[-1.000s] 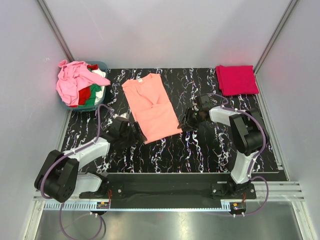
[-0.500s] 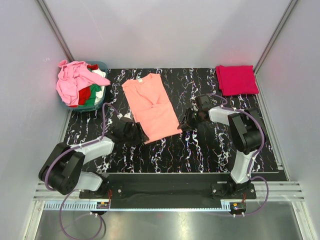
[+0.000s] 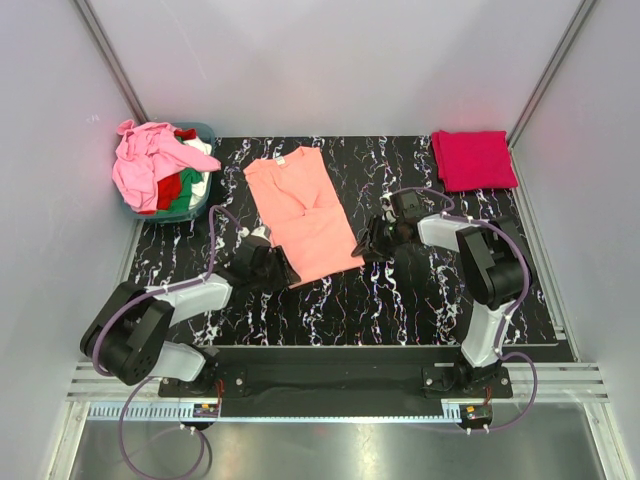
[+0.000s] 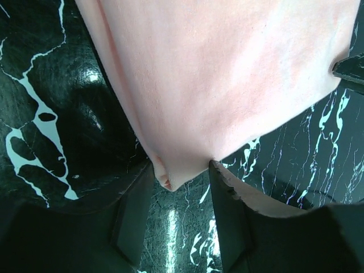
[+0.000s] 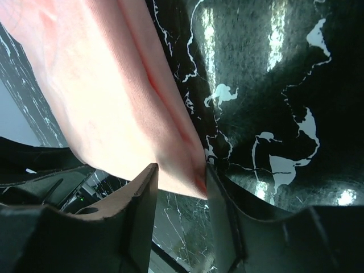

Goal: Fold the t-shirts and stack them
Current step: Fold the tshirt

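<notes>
A salmon-orange t-shirt (image 3: 303, 215), folded lengthwise, lies flat on the black marbled mat (image 3: 400, 300). My left gripper (image 3: 283, 272) is low at the shirt's near left corner. In the left wrist view the jaws (image 4: 181, 170) are open, with the corner of the shirt (image 4: 227, 74) between the fingertips. My right gripper (image 3: 362, 250) is at the near right corner. Its jaws (image 5: 181, 170) are open astride the edge of the shirt (image 5: 102, 85), and the cloth touches one finger. A crimson-pink shirt (image 3: 473, 159) lies folded at the far right.
A teal tub (image 3: 205, 130) at the far left holds a heap of light pink (image 3: 145, 160), red, green and white shirts. Grey walls stand on three sides. The mat's edge runs near the arm bases.
My left gripper has slid right until the shirt's near left corner sits between its jaws. My right gripper has edged slightly left onto the near right corner. The shirt has not moved.
</notes>
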Robot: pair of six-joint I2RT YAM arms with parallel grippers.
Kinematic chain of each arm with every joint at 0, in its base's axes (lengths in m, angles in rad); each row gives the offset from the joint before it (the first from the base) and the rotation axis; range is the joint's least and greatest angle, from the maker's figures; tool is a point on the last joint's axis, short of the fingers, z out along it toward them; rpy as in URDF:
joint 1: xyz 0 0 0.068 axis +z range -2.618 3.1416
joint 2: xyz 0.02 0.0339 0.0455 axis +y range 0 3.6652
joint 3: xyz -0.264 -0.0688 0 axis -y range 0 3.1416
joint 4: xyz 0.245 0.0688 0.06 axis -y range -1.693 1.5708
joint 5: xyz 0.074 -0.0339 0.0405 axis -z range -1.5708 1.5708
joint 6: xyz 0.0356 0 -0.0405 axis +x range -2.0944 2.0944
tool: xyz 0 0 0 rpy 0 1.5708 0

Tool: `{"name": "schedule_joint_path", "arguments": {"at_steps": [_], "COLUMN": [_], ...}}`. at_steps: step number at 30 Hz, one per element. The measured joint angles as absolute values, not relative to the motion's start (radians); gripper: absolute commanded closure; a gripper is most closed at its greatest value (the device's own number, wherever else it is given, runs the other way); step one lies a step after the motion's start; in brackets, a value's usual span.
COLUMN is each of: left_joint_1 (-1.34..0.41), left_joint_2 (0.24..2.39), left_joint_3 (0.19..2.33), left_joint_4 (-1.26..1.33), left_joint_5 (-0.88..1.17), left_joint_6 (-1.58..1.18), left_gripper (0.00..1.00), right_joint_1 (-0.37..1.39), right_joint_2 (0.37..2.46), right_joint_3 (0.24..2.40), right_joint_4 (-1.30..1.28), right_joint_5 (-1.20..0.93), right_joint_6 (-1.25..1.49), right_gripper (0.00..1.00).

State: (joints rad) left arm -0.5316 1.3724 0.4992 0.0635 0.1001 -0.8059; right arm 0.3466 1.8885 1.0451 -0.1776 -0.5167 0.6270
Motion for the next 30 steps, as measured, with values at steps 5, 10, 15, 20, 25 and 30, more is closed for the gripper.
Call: {"name": "schedule_joint_path", "arguments": {"at_steps": [5,10,15,20,25,30], "left_joint_1": [-0.532,-0.532,-0.532,-0.532,-0.533,-0.538], "left_joint_2": [1.372,1.372,1.372,1.372,1.372,1.37], "left_joint_3": [0.499,0.498,0.497,0.497,0.496,0.488], "left_joint_4": [0.062,0.062,0.063,0.062,0.062,0.072], "left_joint_5": [0.096,0.093,0.093,0.091,0.09,0.083], "left_joint_6": [-0.806,-0.806,-0.807,-0.807,-0.81,-0.814], "left_gripper": [0.52,0.53,0.55,0.55,0.55,0.55], "right_joint_1": [0.347,0.347,0.347,0.347,0.347,0.347], "right_joint_2": [1.862,1.814,1.794,1.797,1.832,1.862], "right_joint_3": [1.01,0.953,0.933,0.936,0.968,0.989], "right_joint_4": [-0.159,-0.15,-0.152,-0.153,-0.154,-0.153], "right_joint_5": [-0.513,-0.501,-0.491,-0.491,-0.503,-0.518], "right_joint_6": [0.627,0.632,0.635,0.635,0.636,0.635], "right_gripper": [0.53,0.51,0.51,0.52,0.6,0.71]}}
